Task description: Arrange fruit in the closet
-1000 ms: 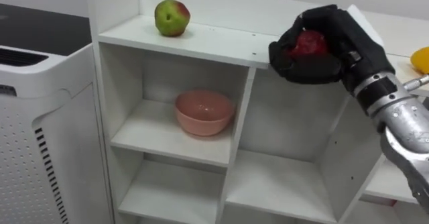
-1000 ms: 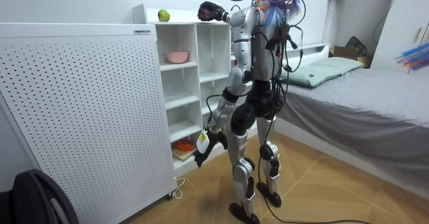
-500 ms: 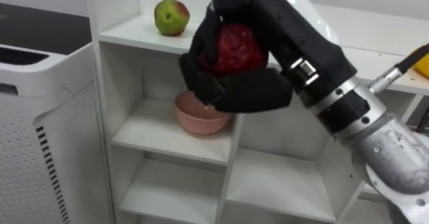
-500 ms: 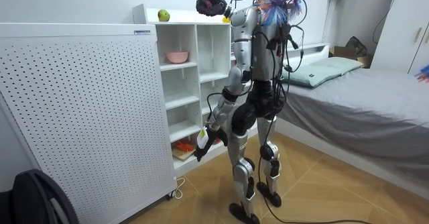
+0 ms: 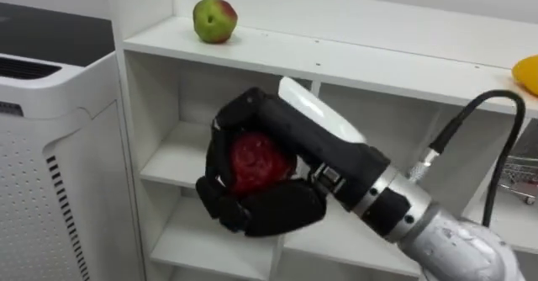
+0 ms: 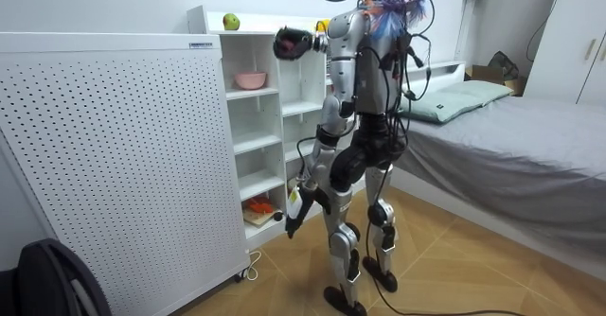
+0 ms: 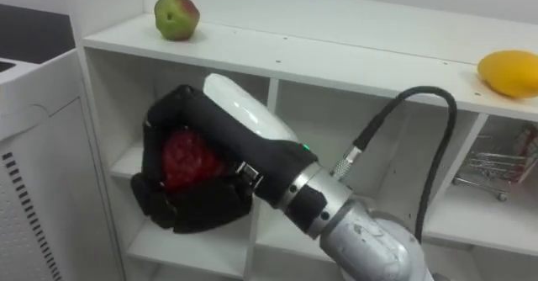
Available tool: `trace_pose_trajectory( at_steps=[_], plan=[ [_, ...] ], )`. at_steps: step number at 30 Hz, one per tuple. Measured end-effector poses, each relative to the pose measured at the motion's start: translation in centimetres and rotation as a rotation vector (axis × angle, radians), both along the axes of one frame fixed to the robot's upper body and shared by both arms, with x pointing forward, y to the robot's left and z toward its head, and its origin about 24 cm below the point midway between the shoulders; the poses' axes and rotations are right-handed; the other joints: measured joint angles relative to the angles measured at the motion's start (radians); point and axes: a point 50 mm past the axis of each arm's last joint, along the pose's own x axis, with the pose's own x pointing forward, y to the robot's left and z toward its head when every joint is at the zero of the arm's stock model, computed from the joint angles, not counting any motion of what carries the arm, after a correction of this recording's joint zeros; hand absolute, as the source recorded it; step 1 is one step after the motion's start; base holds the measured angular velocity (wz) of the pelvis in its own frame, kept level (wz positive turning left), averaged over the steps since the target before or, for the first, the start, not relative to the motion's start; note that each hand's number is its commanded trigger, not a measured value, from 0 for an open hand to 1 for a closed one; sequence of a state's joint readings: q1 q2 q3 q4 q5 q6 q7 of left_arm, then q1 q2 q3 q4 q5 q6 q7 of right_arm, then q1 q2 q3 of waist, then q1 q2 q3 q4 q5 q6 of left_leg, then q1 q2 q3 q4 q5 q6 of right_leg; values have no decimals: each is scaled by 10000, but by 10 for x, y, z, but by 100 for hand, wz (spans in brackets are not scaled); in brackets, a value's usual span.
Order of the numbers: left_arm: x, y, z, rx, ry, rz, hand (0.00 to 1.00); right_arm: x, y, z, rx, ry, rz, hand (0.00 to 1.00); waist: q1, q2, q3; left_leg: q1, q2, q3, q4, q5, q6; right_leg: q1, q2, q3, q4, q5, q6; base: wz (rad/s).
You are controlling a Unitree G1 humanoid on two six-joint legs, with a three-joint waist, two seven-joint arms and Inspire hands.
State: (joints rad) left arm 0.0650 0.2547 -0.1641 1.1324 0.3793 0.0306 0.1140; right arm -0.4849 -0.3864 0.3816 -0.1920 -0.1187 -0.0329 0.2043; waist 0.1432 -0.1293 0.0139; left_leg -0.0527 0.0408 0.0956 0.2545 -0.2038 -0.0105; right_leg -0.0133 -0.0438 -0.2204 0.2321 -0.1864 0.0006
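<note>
The right hand (image 5: 271, 215) is clamping its dark fingers and thumb around a red fruit (image 5: 255, 163), cupping it from below and the sides so that the fruit's front is showing between them. The hand is holding the fruit in the air, level with the upper compartments of the white closet (image 5: 252, 50) and in front of the divider between two of them; whether it is touching a shelf cannot be told. On the closet's top board a green-and-red apple (image 5: 214, 20) is sitting toward the left end, and a yellow fruit (image 5: 527, 73) is lying well apart at the right. In the room view a pink bowl (image 6: 251, 79) is resting in the upper left compartment, beside the raised hand. The robot is standing upright facing the closet, its left hand (image 6: 291, 217) hanging low near its thigh, the fingers too small to read. A white perforated panel (image 6: 114, 165) is standing against the closet's left side.
</note>
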Motion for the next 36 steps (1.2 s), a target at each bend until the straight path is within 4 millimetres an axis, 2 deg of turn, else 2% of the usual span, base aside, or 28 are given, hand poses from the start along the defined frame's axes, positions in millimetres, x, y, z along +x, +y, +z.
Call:
trace_pose_trajectory(
  at_steps=[3,4,5,7,11,12,13,15,20,22,26,30,33,36],
  plan=[
    [3,-2,-1,-122,-72,95,0,17,-9,-34,-626,843,-1173,100,109,47,64,-1008,26,-188,600,-2,2,-892,-47,-163,519,-15,-34,18],
    [4,-3,-1,-192,-95,158,0,22,-13,-49,-874,1205,-1653,100,122,140,129,-1363,26,-281,877,-16,24,-1188,-98,-338,773,-50,-90,17],
    [4,-4,-2,-259,-130,242,0,26,-18,-61,-1243,1392,-2121,100,152,159,156,-1734,-1,-350,1118,-26,40,-1582,-186,-406,1149,-127,-149,16],
    [7,-3,-1,-283,-191,426,0,30,-24,-70,-1714,1375,-2689,100,292,245,240,-2385,-14,-403,1457,-38,60,-2300,-290,-452,1708,-246,-216,3],
    [16,1,1,10,-497,633,0,33,-28,-73,-2261,535,-3313,100,360,255,282,-3924,-9,-531,2569,-104,16,-3797,-486,-564,2989,-626,-454,10],
    [18,0,1,15,-552,626,0,34,-30,-74,-2374,445,-3396,100,393,262,319,-4071,-6,-566,2744,-134,2,-3934,-522,-565,3159,-699,-484,15],
    [18,-1,1,4,-567,607,0,35,-33,-78,-2613,327,-3594,100,484,280,403,-4329,5,-625,3129,-229,-24,-4172,-618,-556,3523,-877,-517,14],
    [23,-2,2,-38,-712,638,0,37,-36,-82,-2843,186,-3881,100,590,280,456,-4858,9,-730,3733,-399,-66,-4693,-683,-536,4184,-1164,-571,10],
    [24,-7,1,-146,-817,658,0,41,-44,-97,-3016,557,-4384,100,926,299,467,-6230,-14,-708,5015,-646,-116,-6209,-957,-414,5794,-1625,-763,0],
    [24,-6,2,-112,-826,670,0,42,-48,-103,-3031,708,-4590,100,1061,320,473,-6672,19,-735,5440,-742,-167,-6666,-978,-389,6212,-1724,-838,-4],
    [20,-5,1,-310,-880,1397,0,43,-56,-110,-3400,680,-4979,100,1081,410,457,-7799,59,-919,6342,-897,-268,-7622,-1140,-588,7043,-2008,-984,5],
    [17,-6,0,-274,-753,1275,0,43,-58,-112,-3451,691,-5085,100,1110,449,450,-8553,97,-964,6849,-921,-241,-8330,-1163,-587,7515,-2049,-1042,4],
    [15,-5,0,-281,-730,1363,0,45,-65,-116,-3566,733,-5291,100,1162,469,439,-8885,-5,-989,7089,-931,-222,-8681,-1286,-561,7841,-2094,-1068,4],
    [15,-5,1,-376,-906,1366,0,47,-83,-122,-3897,860,-5894,100,1337,488,413,-9243,-9,-1003,7295,-968,-161,-8994,-1332,-563,8040,-2154,-1047,3]
  ],
)
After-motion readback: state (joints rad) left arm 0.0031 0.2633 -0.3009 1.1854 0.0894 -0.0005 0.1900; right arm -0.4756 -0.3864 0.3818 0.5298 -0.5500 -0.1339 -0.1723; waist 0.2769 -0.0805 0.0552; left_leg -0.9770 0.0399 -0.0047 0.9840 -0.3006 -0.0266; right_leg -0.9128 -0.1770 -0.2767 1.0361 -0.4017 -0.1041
